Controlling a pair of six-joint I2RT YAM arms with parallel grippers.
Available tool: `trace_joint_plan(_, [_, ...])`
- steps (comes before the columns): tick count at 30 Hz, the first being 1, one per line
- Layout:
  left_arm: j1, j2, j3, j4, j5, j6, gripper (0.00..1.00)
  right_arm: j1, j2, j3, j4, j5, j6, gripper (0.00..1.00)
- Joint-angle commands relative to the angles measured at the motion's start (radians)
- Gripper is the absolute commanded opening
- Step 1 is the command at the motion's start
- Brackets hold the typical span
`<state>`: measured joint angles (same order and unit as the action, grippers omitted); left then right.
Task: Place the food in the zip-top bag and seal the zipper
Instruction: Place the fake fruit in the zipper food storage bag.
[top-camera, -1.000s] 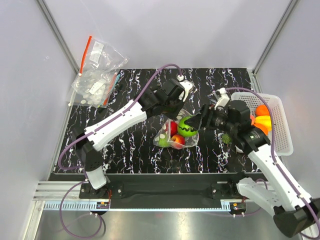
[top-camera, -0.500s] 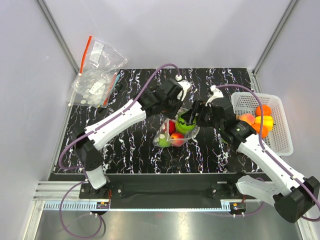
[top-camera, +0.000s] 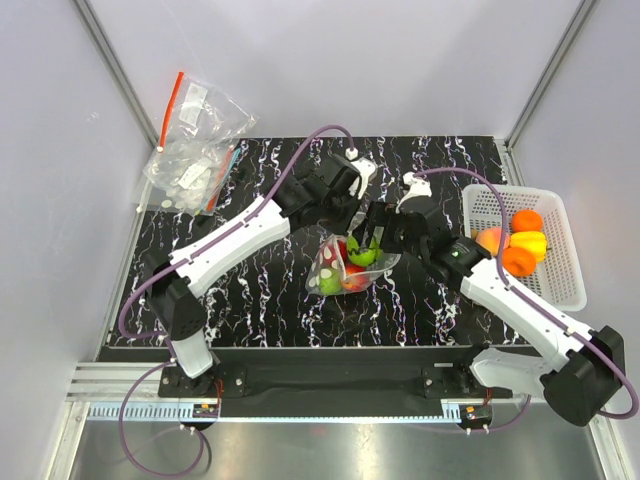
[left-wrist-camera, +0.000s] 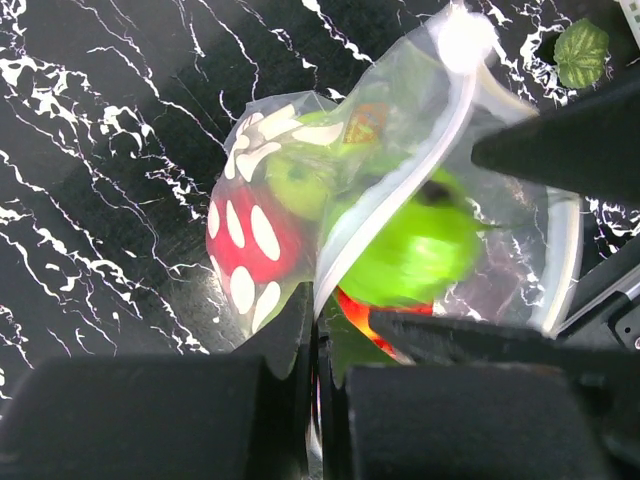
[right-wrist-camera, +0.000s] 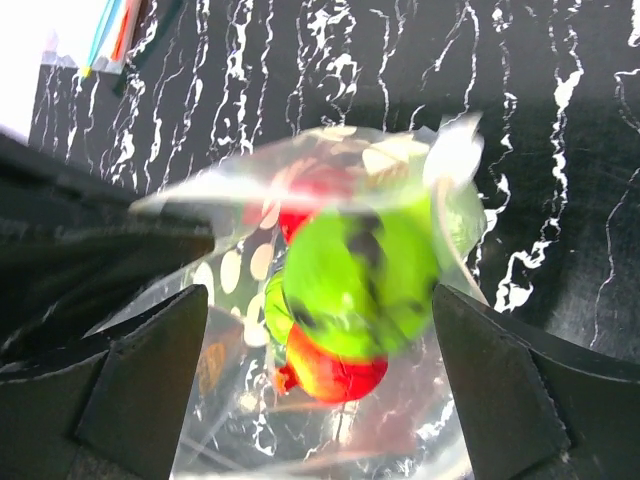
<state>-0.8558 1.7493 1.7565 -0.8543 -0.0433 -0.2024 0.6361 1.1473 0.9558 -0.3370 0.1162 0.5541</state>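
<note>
Right wrist view showed right fingers (right-wrist-camera: 150, 385) spread wide, empty, green fruit (right-wrist-camera: 360, 275) loose in the mouth of the zip-top bag (right-wrist-camera: 232, 272) on the tabletop (right-wrist-camera: 560, 120); left fingers (left-wrist-camera: 160, 420) pinched its rim, which might slip and spill it.

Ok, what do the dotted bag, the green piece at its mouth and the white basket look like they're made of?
Dotted bag: thin, soft, clear plastic film; it creases, and the fruit shows through. Green piece: probably hard glossy plastic, though it is blurred here. Basket: rigid white plastic lattice, matte-looking.
</note>
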Motion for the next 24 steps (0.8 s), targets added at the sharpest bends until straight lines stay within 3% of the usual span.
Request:
trace_joint_plan(1, [0.018, -0.042, -0.006, 0.040, 0.028, 0.011, 0.02, 0.022, -0.024, 0.066, 0.015, 0.042, -0.013, 1.00])
trace_joint_plan(6, [0.043, -0.056, -0.035, 0.054, 0.033, 0.014, 0.02, 0.023, -0.093, 0.086, -0.056, 0.036, -0.011, 0.89])
trace_joint_plan(7, [0.049, -0.057, -0.041, 0.054, 0.031, 0.014, 0.02, 0.022, -0.103, 0.090, -0.085, 0.036, -0.005, 0.81])
trace_joint_plan(12, [0.058, -0.062, -0.066, 0.061, 0.026, 0.017, 0.02, 0.023, -0.158, 0.112, -0.187, 0.051, 0.009, 0.65])
trace_joint_plan(16, [0.061, -0.070, -0.074, 0.064, 0.026, 0.017, 0.02, 0.022, -0.136, 0.118, -0.278, 0.062, 0.033, 0.63])
trace_joint_plan(24, [0.061, -0.096, -0.057, 0.040, 0.016, 0.018, 0.02, 0.022, -0.040, 0.092, -0.244, 0.079, 0.099, 0.63])
